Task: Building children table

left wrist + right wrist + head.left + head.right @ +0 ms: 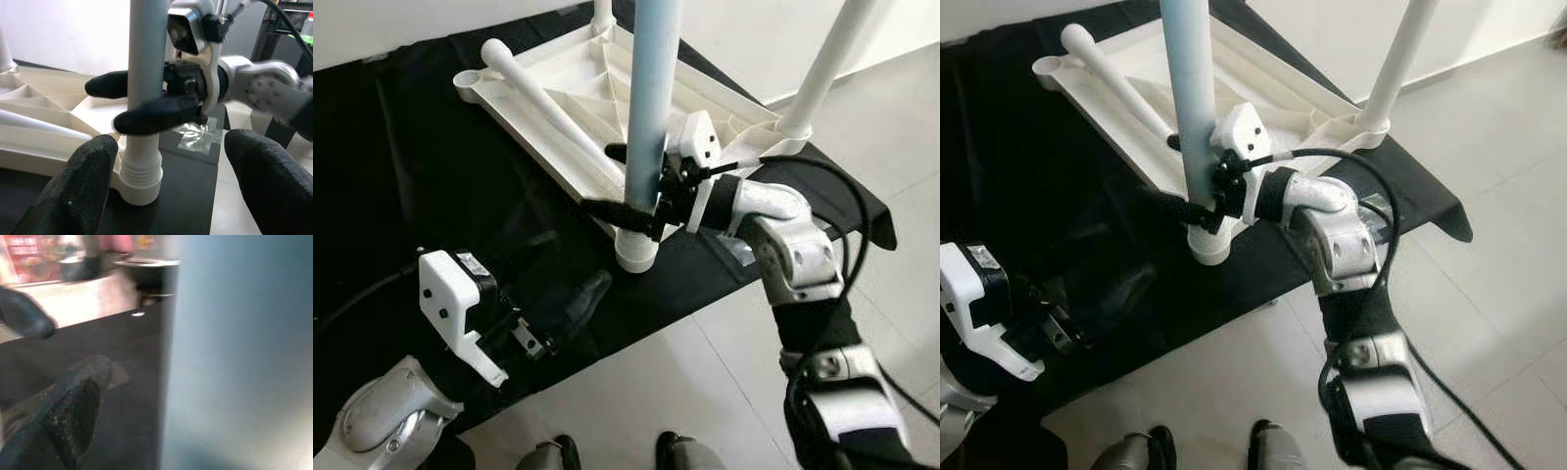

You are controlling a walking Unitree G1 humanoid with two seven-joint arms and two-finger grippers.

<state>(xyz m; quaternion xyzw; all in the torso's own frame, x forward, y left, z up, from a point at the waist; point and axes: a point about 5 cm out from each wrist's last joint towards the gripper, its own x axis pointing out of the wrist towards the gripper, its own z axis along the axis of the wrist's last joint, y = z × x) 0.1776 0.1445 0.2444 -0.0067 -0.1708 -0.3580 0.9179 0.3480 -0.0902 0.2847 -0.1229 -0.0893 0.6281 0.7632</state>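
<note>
Nearest the head camera, two dark shoe tips [558,452] stood on the pale tile floor [636,392]. Just above them the left gripper [570,308] hovered over the black cloth [440,166], its two black fingers spread apart and holding nothing. Beyond it, the white tabletop [578,93] lay upside down on the cloth, ribs showing. One loose white leg [553,113] rested across its underside, and another white leg [824,69] stood upright in the far corner. At the near corner, a pale blue leg [651,108] stood upright in its white socket [636,250], and the right gripper [625,186] was open around it, one finger on each side, a little above the socket.

From the right eye, the same scene showed the right arm's black cable [1371,186] looping over the wrist.

Seen from the left wrist, the left fingers [80,191] framed the threaded socket, and the right gripper's fingers [156,115] stood apart on either side of the leg; clear tape [198,134] lay on the cloth behind.

Along the right wrist, the blue leg loomed close and blurred beside one black finger [68,416].
</note>
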